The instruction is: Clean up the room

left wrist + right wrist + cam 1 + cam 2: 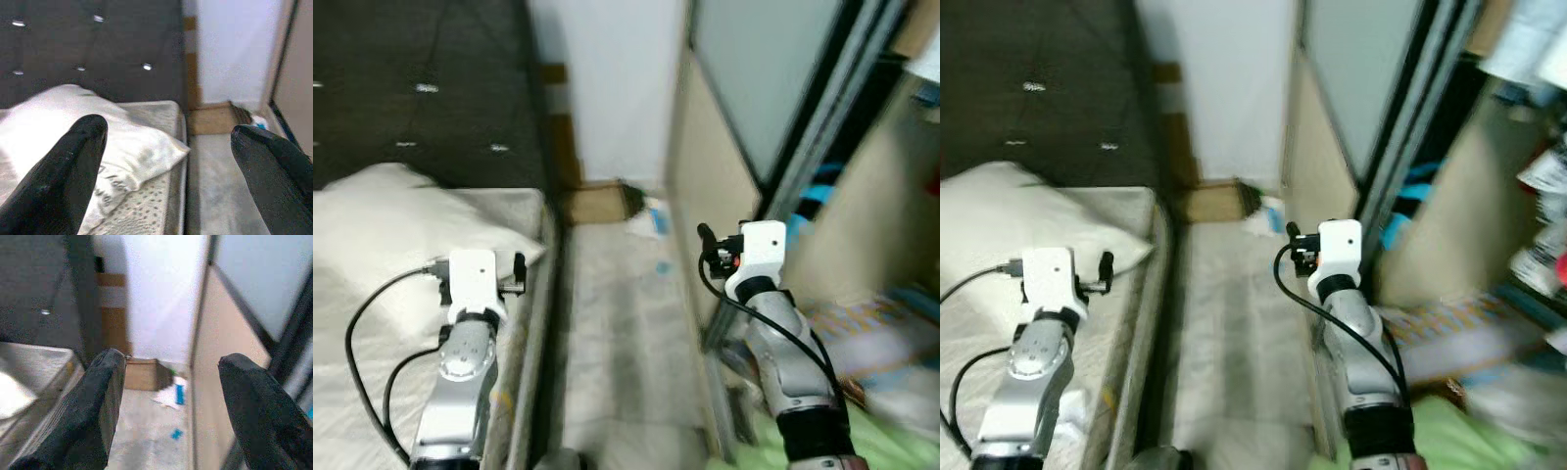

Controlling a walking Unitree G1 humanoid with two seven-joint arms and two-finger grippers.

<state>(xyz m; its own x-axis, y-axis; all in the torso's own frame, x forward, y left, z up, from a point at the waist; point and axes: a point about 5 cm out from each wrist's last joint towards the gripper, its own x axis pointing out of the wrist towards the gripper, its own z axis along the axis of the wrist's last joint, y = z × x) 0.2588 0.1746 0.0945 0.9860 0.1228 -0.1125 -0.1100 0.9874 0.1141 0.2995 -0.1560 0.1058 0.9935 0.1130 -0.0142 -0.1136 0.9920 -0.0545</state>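
Note:
A white and blue wrapper (652, 217) lies on the floor at the far end of the aisle, beside a low cardboard box (597, 203). A small blue scrap (663, 266) lies a little nearer. A white pillow (386, 225) rests on the bed. My left gripper (168, 132) is held over the bed's edge, open and empty, pointing at the pillow and headboard. My right gripper (172, 360) hovers above the aisle by the wardrobe, open and empty, pointing at the box and the wrapper (172, 395).
A bed (533, 323) with a dark tufted headboard (421, 88) bounds the narrow aisle on the left. A wardrobe with a sliding door (754, 88) bounds it on the right, with blurred clutter and something green (891, 441) at its foot. A white wall closes the far end.

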